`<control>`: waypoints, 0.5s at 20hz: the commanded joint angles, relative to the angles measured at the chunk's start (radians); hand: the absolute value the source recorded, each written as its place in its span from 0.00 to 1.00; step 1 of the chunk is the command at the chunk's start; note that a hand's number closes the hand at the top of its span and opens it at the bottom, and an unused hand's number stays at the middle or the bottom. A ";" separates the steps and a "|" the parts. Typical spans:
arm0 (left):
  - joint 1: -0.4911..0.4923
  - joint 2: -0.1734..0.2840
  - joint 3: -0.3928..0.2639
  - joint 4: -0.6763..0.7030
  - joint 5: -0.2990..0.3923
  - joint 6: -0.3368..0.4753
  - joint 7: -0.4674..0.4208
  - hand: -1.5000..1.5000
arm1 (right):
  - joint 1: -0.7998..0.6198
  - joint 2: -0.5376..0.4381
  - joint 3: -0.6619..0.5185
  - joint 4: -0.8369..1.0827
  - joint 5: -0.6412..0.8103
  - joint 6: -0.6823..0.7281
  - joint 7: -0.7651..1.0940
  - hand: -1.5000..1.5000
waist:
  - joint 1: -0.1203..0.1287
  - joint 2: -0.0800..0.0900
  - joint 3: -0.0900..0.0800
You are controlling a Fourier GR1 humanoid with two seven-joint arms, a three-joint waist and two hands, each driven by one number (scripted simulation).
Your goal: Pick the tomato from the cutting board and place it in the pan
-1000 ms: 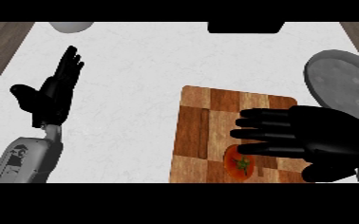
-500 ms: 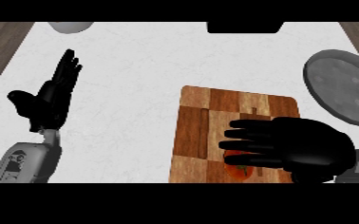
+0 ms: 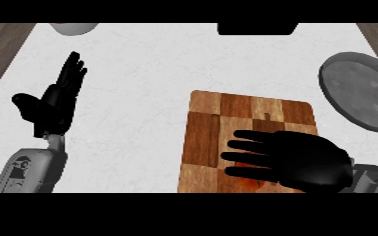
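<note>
On the near end of the wooden cutting board [image 3: 221, 115] lies the red tomato [image 3: 249, 179], of which only a small red sliver shows. My right hand [image 3: 299, 161] lies over it, palm down, fingers straight and spread, pointing left. The grey pan [image 3: 353, 92] sits at the right edge, beyond the board's far right corner. My left hand [image 3: 55, 102] rests at the left, fingers up and straight, holding nothing.
A pale round dish [image 3: 74, 28] sits at the far left of the counter. A dark object [image 3: 257, 28] lies at the far edge, middle right. White counter [image 3: 148, 70] stretches between my left hand and the board.
My right hand has moved down and nearer over the tomato, covering most of it. My left hand has shifted only slightly.
</note>
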 commanded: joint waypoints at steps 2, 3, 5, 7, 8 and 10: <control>-0.021 -0.059 -0.015 0.018 -0.048 0.026 0.006 0.50 | 0.011 0.038 -0.014 0.027 0.108 0.014 -0.018 0.00 | -0.001 0.001 0.000; 0.088 -0.017 0.007 -0.058 -0.016 -0.037 -0.027 0.50 | 0.005 0.058 -0.017 0.004 0.107 0.056 0.008 0.00 | 0.003 -0.001 0.000; 0.014 -0.041 0.023 0.022 -0.018 -0.041 -0.049 0.50 | 0.025 0.110 0.041 0.032 0.176 0.027 0.005 0.00 | 0.001 0.001 0.000; -0.010 -0.011 0.056 0.001 0.000 -0.059 0.013 0.50 | 0.032 0.148 0.052 0.069 0.203 0.007 -0.004 0.00 | 0.002 0.001 0.000; 0.023 -0.044 0.010 -0.078 -0.050 -0.010 0.057 0.50 | 0.063 0.130 0.035 -0.021 0.200 0.069 0.016 0.00 | 0.000 -0.001 0.000; -0.023 -0.034 0.045 -0.012 -0.038 -0.033 0.039 0.50 | -0.002 0.177 0.036 0.094 0.251 0.033 -0.010 0.00 | 0.002 0.001 0.000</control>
